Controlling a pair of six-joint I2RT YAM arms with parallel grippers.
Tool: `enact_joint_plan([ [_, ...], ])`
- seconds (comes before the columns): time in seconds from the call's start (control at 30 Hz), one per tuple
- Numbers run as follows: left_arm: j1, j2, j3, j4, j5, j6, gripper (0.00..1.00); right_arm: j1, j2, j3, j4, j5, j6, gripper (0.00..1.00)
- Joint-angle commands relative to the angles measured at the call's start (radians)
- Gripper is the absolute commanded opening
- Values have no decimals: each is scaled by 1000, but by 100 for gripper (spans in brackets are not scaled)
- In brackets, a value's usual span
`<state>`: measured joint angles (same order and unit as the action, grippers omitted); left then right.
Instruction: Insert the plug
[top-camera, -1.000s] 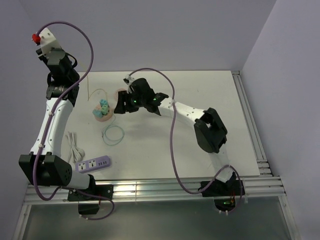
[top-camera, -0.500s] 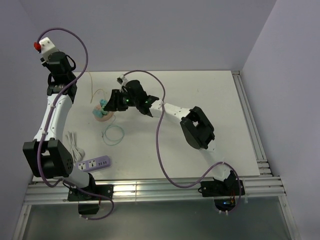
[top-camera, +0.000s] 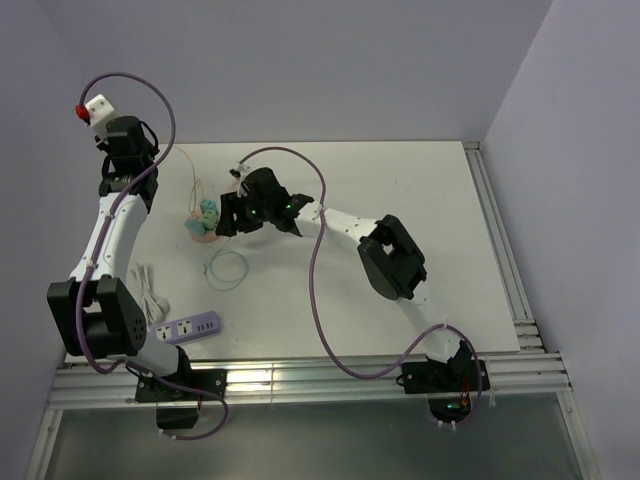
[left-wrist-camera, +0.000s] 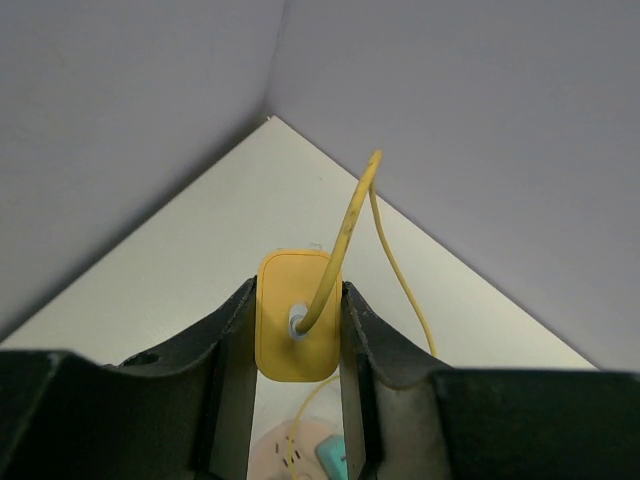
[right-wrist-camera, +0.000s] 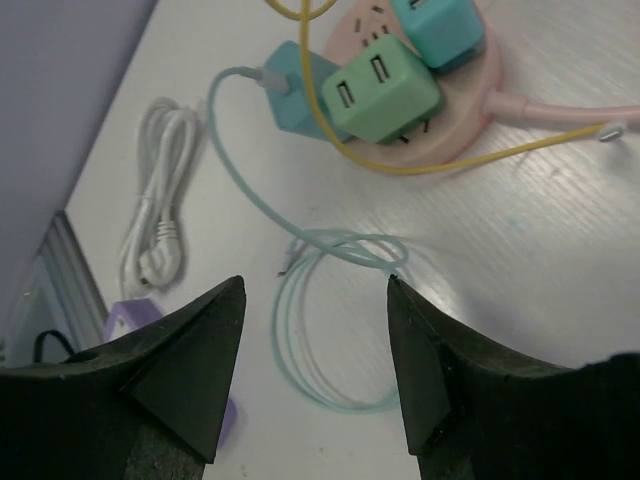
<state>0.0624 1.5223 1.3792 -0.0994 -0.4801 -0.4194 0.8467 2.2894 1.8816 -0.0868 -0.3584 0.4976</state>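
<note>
My left gripper (left-wrist-camera: 297, 305) is shut on a yellow plug (left-wrist-camera: 295, 335), held high above the table's far left corner (top-camera: 148, 160). Its yellow cable (left-wrist-camera: 350, 225) hangs down toward a round pink socket hub (top-camera: 203, 232). In the right wrist view the hub (right-wrist-camera: 465, 95) carries a green adapter (right-wrist-camera: 385, 95), a teal adapter (right-wrist-camera: 435, 25) and a teal plug (right-wrist-camera: 290, 85). My right gripper (right-wrist-camera: 312, 285) is open and empty, just above the table beside the hub (top-camera: 225, 212).
A coil of teal cable (right-wrist-camera: 335, 330) lies under the right gripper, also seen from above (top-camera: 227, 267). A white cable bundle (right-wrist-camera: 160, 235) and a purple power strip (top-camera: 187, 328) lie near the left front. Walls close off the far left corner.
My right arm has lowered slightly, keeping its open gripper over the pink hub and teal coil. My left arm shifted slightly, still holding the yellow plug up high.
</note>
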Motion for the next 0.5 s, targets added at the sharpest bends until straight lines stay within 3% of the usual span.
enact_joint_plan([
  [0.0, 2, -91, -32, 17, 41, -113, 0, 5, 27, 74, -63, 76, -71, 66],
  [0.27, 4, -200, -103, 33, 67, -197, 0, 3, 122, 163, -45, 47, -53, 64],
  [0.47, 2, -192, -63, 6, 109, -203, 0, 5, 165, 200, -7, 102, -13, 54],
])
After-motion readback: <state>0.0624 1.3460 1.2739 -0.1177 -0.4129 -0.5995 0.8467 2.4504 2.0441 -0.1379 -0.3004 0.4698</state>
